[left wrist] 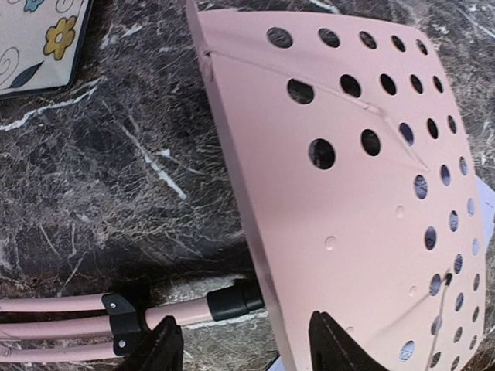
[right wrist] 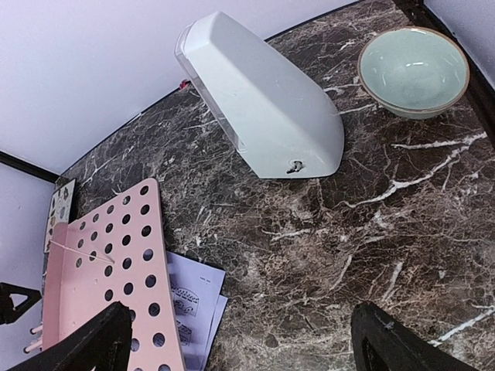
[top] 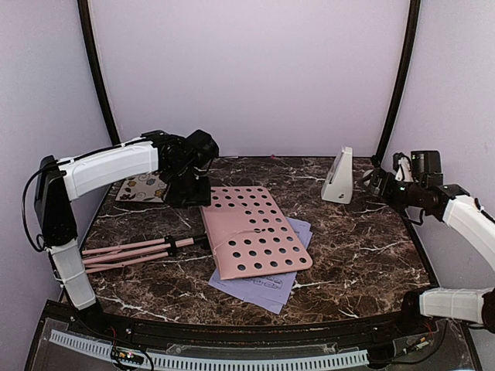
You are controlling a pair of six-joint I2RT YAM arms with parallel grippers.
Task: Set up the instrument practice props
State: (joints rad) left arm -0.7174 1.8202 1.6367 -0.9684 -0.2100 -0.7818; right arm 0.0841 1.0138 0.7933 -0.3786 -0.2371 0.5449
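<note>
Quick rundown of the setup: the pink music stand [top: 255, 232] is laid flat on the dark marble counter [top: 363, 255], perforated plate facing up. Its tripod legs [top: 128, 253] are folded together and stretched out to the left. The two lavender sheet-music pages [top: 257, 292] are tucked under the plate and can be seen poking out at its near and right edges. The white metronome [top: 338, 176] is stood upright at the back right, well apart from the stand.

The left tool [top: 187, 192] is held over the plate's far left corner, near a floral tile [top: 143, 188]. In the left wrist view its fingers [left wrist: 158, 349] are seen spread apart, with the plate's edge and a black collar [left wrist: 236, 300] on the stand's pole below them. Nothing is gripped, and contact with the stand can't be made out.

The right tool [top: 373, 182] is held just beside the metronome. Its fingers [right wrist: 402, 344] are spread wide in the right wrist view and nothing is held. A pale green bowl [right wrist: 414, 71] is also seen there, near the metronome.
</note>
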